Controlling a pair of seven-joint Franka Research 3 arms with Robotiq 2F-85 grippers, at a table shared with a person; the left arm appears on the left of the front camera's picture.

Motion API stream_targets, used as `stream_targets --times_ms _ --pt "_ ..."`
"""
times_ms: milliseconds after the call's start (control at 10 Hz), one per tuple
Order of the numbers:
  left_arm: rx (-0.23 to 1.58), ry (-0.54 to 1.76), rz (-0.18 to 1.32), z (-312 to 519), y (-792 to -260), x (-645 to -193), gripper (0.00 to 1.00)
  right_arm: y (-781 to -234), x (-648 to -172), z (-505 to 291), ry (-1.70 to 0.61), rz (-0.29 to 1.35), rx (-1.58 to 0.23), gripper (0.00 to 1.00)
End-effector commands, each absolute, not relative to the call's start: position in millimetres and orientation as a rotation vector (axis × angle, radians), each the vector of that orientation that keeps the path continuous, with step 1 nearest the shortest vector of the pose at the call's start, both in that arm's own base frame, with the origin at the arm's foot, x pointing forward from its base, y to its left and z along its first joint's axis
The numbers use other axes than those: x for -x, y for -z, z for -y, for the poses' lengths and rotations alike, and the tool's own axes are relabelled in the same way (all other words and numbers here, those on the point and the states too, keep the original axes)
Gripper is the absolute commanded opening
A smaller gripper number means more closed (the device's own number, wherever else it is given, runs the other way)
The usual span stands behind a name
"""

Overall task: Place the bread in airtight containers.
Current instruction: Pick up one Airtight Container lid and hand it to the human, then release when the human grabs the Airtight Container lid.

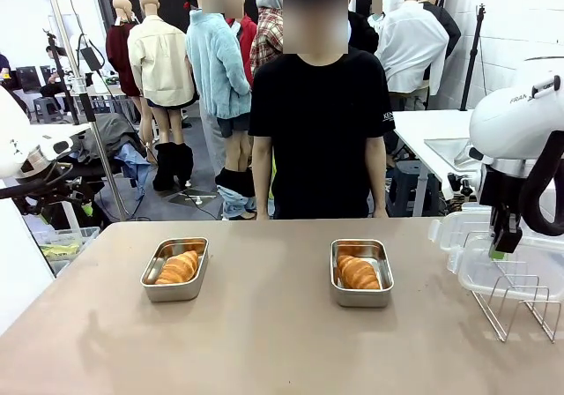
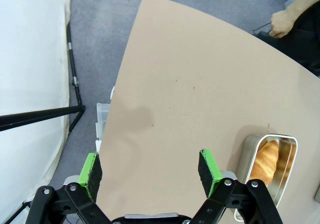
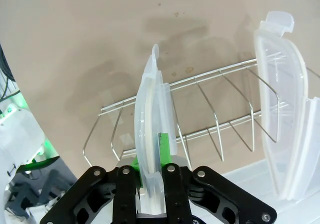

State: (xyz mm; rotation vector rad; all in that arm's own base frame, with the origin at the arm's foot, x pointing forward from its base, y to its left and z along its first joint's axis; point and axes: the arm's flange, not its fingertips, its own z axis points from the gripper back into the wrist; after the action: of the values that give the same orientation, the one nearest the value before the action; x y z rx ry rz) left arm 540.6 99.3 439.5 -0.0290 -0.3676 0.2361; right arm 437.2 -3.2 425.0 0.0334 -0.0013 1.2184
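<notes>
Two steel airtight containers stand open on the tan table, the left one (image 1: 174, 282) and the right one (image 1: 361, 287), each with one golden-brown bread croissant inside (image 1: 179, 267) (image 1: 358, 273). At the table's right end my right gripper (image 1: 502, 243) (image 3: 154, 151) is shut on a clear plastic lid (image 3: 150, 109) standing upright in the wire rack (image 3: 210, 104). A second clear lid (image 3: 280, 109) leans in the rack beside it. My left gripper (image 2: 150, 171) hangs open above bare table, with the left container (image 2: 287, 156) and its croissant (image 2: 265, 159) off to one side.
A person in a black shirt (image 1: 319, 130) stands at the far edge with hands down; one hand (image 2: 282, 21) shows in the left wrist view. The wire rack (image 1: 520, 302) and lids (image 1: 480, 267) fill the right end. A plastic bin (image 1: 62, 241) sits off the left edge.
</notes>
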Motion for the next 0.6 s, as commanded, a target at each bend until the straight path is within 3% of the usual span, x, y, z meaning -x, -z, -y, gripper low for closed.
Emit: stream_targets --times_ms 0,500 --pt "0.018 -0.234 0.374 -100.6 -441.8 -540.1 1.0 -425.1 -437.2 3.3 -1.218 0.001 -0.033 0.0" --pt "0.018 -0.234 0.374 -100.6 -441.8 -540.1 1.0 -426.4 -437.6 3.3 -1.221 0.004 -0.031 0.0"
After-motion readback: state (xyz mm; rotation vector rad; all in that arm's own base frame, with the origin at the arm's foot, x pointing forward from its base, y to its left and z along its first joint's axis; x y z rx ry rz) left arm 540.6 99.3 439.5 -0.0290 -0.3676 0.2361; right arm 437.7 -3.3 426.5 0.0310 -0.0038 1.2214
